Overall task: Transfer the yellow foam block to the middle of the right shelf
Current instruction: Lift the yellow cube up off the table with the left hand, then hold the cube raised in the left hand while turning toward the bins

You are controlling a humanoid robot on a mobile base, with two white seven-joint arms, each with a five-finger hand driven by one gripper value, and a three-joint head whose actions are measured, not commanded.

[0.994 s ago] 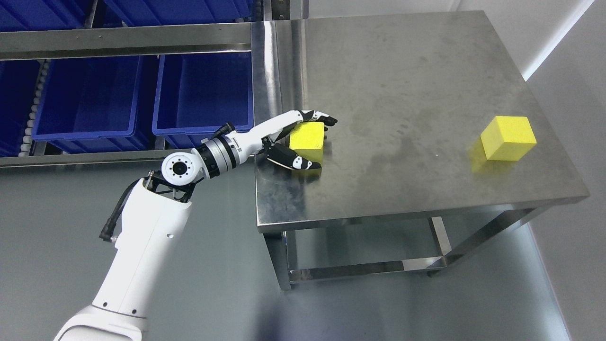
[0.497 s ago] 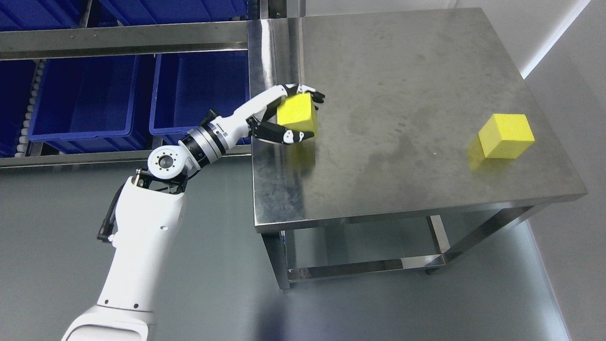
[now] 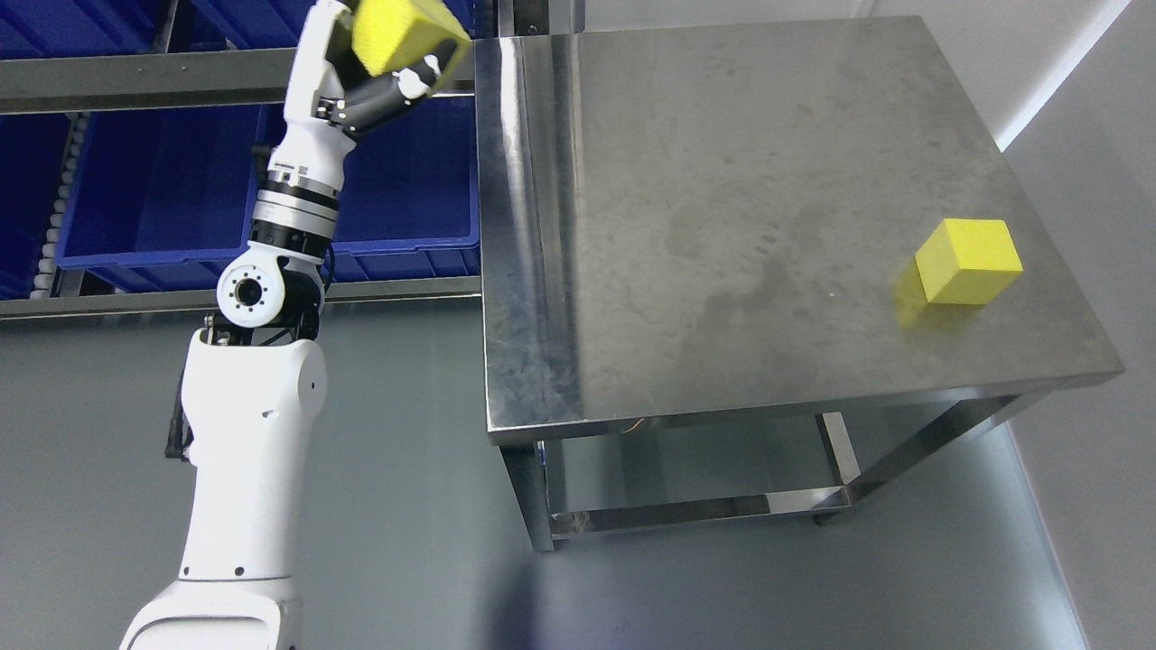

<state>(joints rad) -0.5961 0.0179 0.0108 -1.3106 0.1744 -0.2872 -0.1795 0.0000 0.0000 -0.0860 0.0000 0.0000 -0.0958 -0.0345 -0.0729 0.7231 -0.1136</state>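
Note:
My left hand (image 3: 384, 68) is shut on a yellow foam block (image 3: 397, 32) and holds it high at the top edge of the view, in front of the steel shelf rail (image 3: 135, 77) and above a blue bin (image 3: 402, 171). The block is partly cut off by the top edge. The left arm rises almost straight up from the lower left. A second yellow foam block (image 3: 968, 262) sits on the steel table (image 3: 722, 181) near its right edge. The right arm is out of view.
A shelf rack at the upper left holds several blue bins (image 3: 153, 181) on roller rails. The steel table stands right beside the rack, with a lower crossbar frame (image 3: 704, 515). The grey floor (image 3: 406, 506) lies below. A white wall runs along the right.
My left hand has lifted the yellow block off the table's left side and swung it up and left, over the blue bins. The other block has stayed in place.

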